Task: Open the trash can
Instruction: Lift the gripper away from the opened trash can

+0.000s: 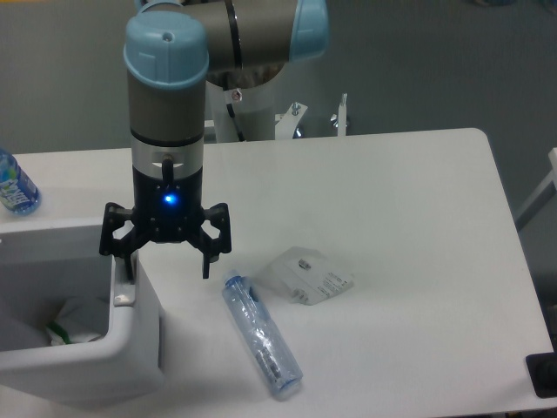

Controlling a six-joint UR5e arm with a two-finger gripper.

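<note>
The trash can (87, 370) is a large white boxy bin at the table's front left. Its top stands open and I can see inside, where crumpled white waste (65, 318) with a bit of green lies. The lid is out of view. My gripper (162, 272) hangs open, pointing down over the bin's right rim. Its left fingertip (120, 266) is right above the small grey latch (124, 299); its right finger is over the table beside the bin. Nothing is held.
A clear plastic bottle (261, 338) lies on the table just right of the bin. A crumpled clear packet (309, 277) lies beyond it. A blue-labelled bottle (13, 187) stands at the far left. A dark object (544, 374) sits at the table's right front corner.
</note>
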